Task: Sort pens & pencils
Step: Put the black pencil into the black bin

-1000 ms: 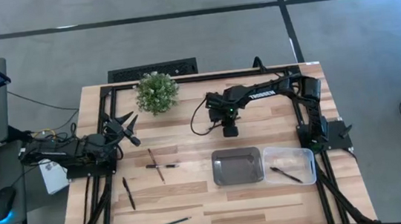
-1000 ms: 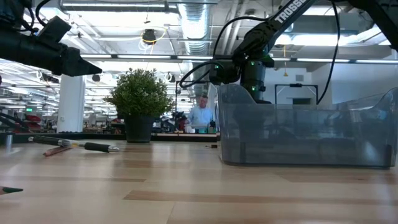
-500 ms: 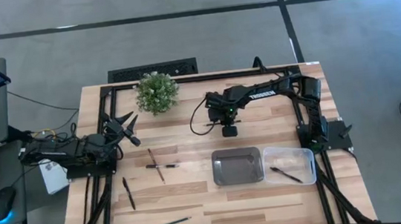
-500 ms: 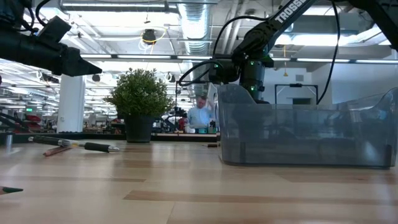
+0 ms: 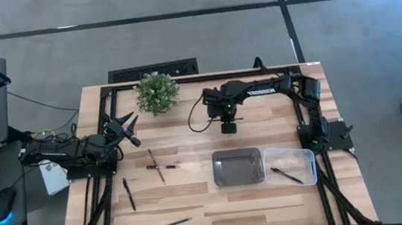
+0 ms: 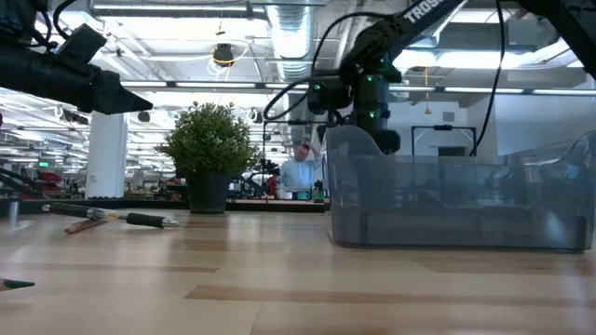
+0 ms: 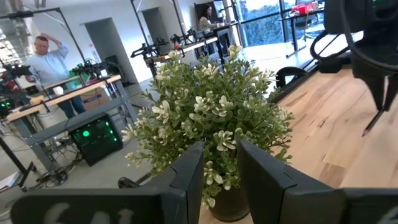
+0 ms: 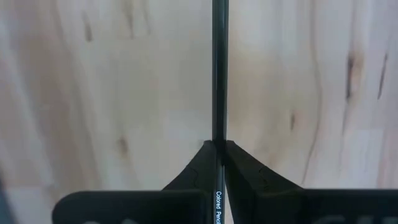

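Observation:
My right gripper (image 5: pixel 229 127) hangs over the table's far middle, past the grey plastic tray (image 5: pixel 238 170), and is shut on a thin dark pencil (image 8: pixel 219 74). My left gripper (image 5: pixel 125 127) waits open at the table's left, facing the plant (image 7: pixel 217 124). On the table lie a brownish pencil (image 5: pixel 157 166) crossed by a short black pen (image 5: pixel 168 165), another black pen (image 5: pixel 129 194) and a greenish pencil (image 5: pixel 169 224). One black pen (image 5: pixel 286 175) lies in the clear plastic bin (image 5: pixel 311 162). My right gripper pinches the pencil's shaft (image 8: pixel 218 138) between its two fingers. The fingers point down at the table and lie across the pencil, which is held level. Its printed part sticks out on one side of them and the rest on the other, clear of the table.
A small potted plant (image 5: pixel 157 92) stands at the far left of the table. The grey plastic tray and the plastic bin sit side by side at the right, toward the near edge. Black frame rails (image 5: pixel 182 79) run round the table's far and side edges.
My right gripper has risen a little with the pencil and drifted slightly toward the table's far left, staying shut on it.

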